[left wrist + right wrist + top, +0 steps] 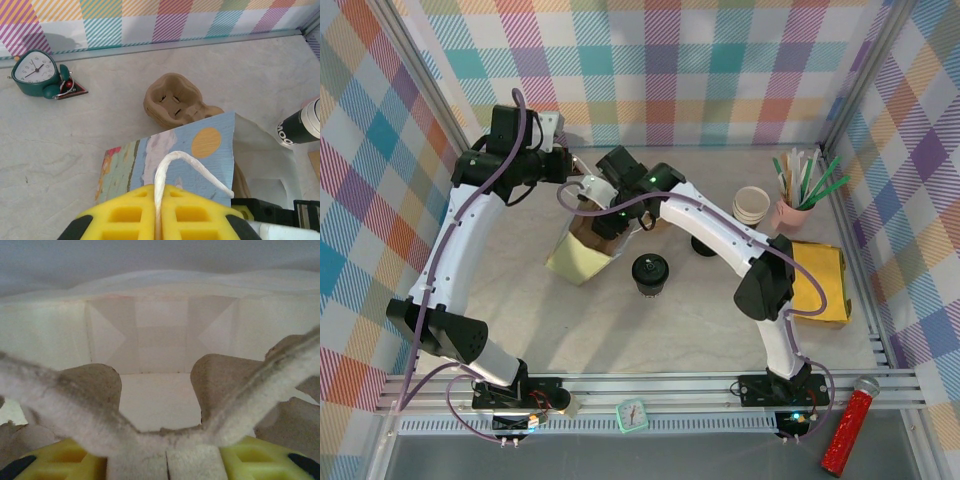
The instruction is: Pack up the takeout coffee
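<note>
**Carrier going into the bag, coffee waiting outside**

The right gripper (167,460) is part closed, its yellow fingers pinching the ridge of a pulp cup carrier (95,385) that sits inside the white interior of the paper bag (130,165). The left gripper (159,200) is clamped tight on the bag's white rope handle (175,154), holding the mouth up and open. The takeout coffee (650,270) stands upright on the table (620,330) just beside the bag's mouth, untouched, under the right forearm.

The step looks like seating the carrier. To do it well, keep the handle taut so the mouth stays wide, and press the carrier flat against the bag's bottom before letting go. Then back the right arm out high enough to clear the cup's black lid.
</note>
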Motion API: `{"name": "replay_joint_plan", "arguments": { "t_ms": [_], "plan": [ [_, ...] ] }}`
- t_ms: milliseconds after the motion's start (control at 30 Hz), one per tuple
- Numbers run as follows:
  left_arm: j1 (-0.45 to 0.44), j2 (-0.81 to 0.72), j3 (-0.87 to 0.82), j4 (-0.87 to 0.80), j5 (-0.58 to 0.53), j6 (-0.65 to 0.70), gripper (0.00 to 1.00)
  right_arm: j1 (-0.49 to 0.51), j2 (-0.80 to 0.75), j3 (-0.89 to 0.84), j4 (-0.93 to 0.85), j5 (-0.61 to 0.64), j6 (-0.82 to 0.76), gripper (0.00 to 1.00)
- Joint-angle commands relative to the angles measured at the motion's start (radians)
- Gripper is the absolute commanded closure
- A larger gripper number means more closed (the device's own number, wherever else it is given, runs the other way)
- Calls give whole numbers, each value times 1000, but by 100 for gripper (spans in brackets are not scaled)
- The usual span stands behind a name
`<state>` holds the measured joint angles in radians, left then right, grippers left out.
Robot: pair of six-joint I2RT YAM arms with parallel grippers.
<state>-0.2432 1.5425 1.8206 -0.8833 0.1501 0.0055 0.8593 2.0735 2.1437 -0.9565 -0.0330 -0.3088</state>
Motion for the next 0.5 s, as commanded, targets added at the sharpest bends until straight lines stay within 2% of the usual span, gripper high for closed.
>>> {"name": "replay_joint_plan", "arguments": {
  "t_ms": [0,167,233,467],
  "plan": [
    [29,-36,-22,24,30,-31,90,18,22,45,-33,13,-26,53],
    [45,-54,-46,31,67,-50,86,27,11,50,-51,9,-29,53],
    [48,-69,-69,43,74,-63,75,29,7,50,-54,5,-26,53],
    [70,-110,-119,75,112,-106,75,42,0,61,-78,13,-29,53]
  ]
}}
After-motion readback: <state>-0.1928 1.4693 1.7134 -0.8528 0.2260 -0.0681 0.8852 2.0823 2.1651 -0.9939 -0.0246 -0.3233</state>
